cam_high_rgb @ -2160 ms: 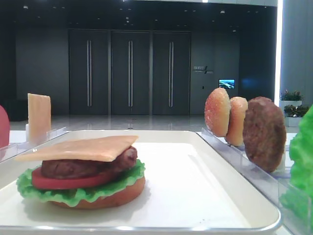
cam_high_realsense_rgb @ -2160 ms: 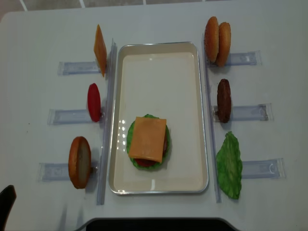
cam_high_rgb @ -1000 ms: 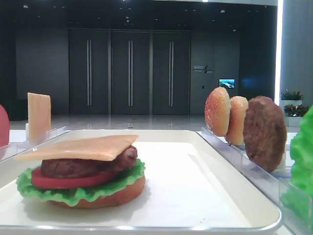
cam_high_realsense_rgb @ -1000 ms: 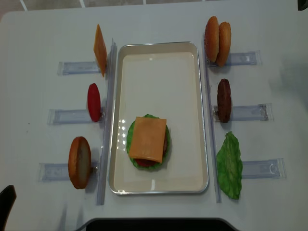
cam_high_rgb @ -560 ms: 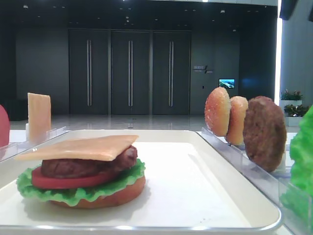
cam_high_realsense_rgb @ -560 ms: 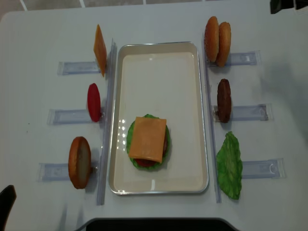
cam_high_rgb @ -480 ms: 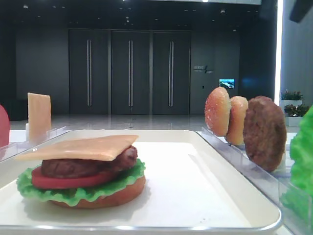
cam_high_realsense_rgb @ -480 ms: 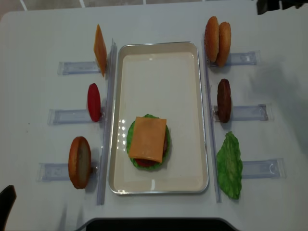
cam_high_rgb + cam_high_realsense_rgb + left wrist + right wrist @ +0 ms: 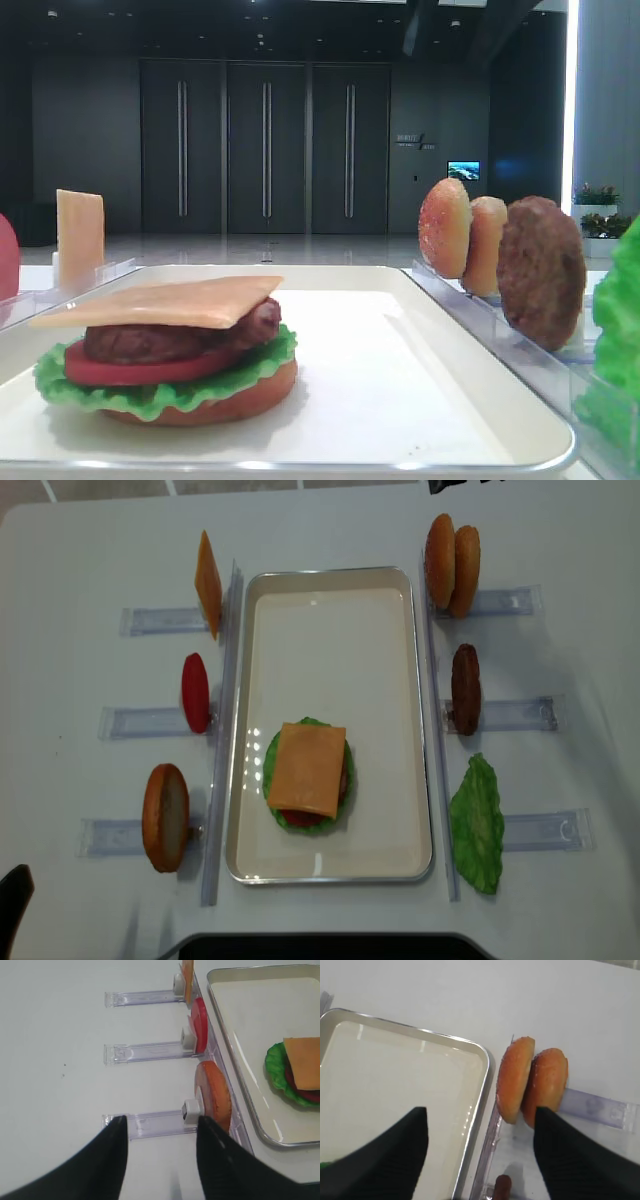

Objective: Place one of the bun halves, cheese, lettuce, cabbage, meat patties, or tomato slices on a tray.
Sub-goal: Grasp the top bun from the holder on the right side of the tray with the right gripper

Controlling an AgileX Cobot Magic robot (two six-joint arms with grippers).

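Note:
The white tray holds a stack topped by a cheese slice, over patty, tomato and lettuce on a bottom bun. Two bun halves stand on edge in the far right rack: the grainy golden one nearer the tray, a paler one behind it. My right gripper hovers above them, open and empty; its arm shows as a dark shape at the top edge. My left gripper is open and empty beside the orange-brown bun.
Clear racks flank the tray. On the right stand a meat patty and a lettuce leaf. On the left stand a cheese slice, a tomato slice and the orange-brown bun.
The right arm has come in from the upper right and moved left over the bun rack, its jaws spreading wider. The left gripper and the food have not moved.

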